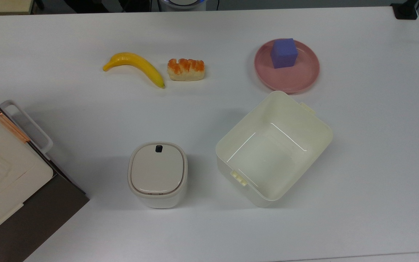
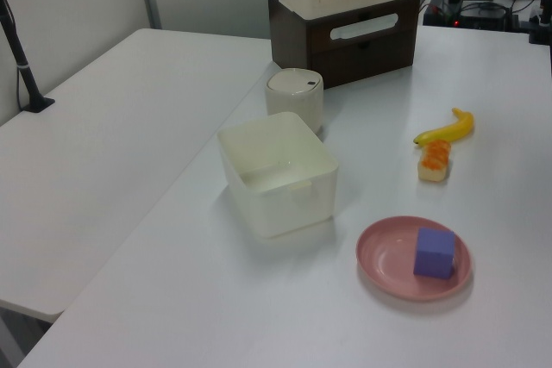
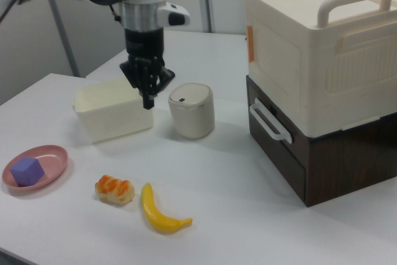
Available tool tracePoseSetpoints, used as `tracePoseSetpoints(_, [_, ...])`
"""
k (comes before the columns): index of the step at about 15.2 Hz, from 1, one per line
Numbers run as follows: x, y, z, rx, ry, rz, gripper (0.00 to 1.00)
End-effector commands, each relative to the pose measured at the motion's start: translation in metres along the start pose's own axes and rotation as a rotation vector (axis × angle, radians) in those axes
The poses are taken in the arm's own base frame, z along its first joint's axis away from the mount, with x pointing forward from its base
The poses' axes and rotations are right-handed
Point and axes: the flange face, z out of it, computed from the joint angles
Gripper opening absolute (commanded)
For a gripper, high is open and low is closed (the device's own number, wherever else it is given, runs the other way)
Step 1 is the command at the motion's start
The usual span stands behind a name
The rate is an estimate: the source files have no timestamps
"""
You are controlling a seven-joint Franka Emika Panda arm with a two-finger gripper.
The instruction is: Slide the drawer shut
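The drawer (image 3: 277,147) has a dark brown front and a white loop handle (image 3: 267,122). In the right view its front sits flush with the dark cabinet under a cream box. The same front (image 2: 362,40) faces the table in the left view, and the handle (image 1: 27,125) shows at the top view's left edge. My gripper (image 3: 149,102) hangs in the air, shut with nothing in it. In the right view it is well to the left of the drawer, in front of the cream bin and beside the lidded container.
A cream open bin (image 1: 273,147) and a small white lidded container (image 1: 157,174) stand mid-table. A banana (image 1: 136,65), a piece of toy food (image 1: 186,69) and a pink plate (image 1: 298,78) carrying a purple cube (image 1: 284,53) lie further back in the top view.
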Motion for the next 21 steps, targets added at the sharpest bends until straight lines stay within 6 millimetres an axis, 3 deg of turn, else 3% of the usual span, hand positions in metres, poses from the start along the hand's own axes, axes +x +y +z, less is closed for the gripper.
tracePoseSetpoints(1, [-0.006,-0.035,-0.017,0.039,0.031,-0.006,1.0])
tracePoseSetpoints(10, [0.021,-0.051,-0.034,0.065,0.237,0.41,1.0])
tracePoseSetpoints(17, [0.024,-0.045,-0.037,0.072,0.281,0.424,1.0])
tracePoseSetpoints(21, [0.025,-0.051,-0.035,0.072,0.273,0.424,1.0])
